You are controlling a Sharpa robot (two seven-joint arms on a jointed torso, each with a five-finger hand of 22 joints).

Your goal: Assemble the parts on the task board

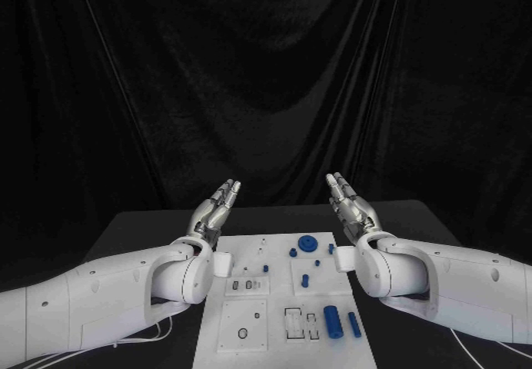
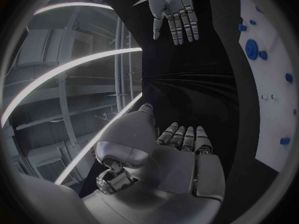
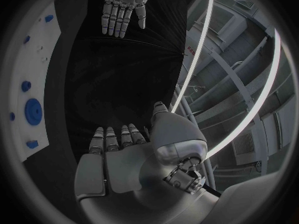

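The white task board (image 1: 277,323) lies in the middle of the black table. Blue parts lie on it: a round disc (image 1: 307,245), small pegs (image 1: 294,251) near it, and two long cylinders (image 1: 331,321) (image 1: 354,325) at the near right. My left hand (image 1: 216,206) is raised above the board's far left corner, fingers straight and together, holding nothing. My right hand (image 1: 349,204) mirrors it above the far right corner, also empty. In the left wrist view my own hand (image 2: 184,149) faces the right hand (image 2: 174,12); in the right wrist view my right hand (image 3: 124,149) faces the left hand (image 3: 124,5).
Black curtains hang behind the black table (image 1: 144,227). Slots and holes (image 1: 297,323) mark the board's near half. Thin white cables (image 1: 150,334) trail beside the left arm. The board's edge with blue parts (image 2: 252,49) (image 3: 32,109) shows in both wrist views.
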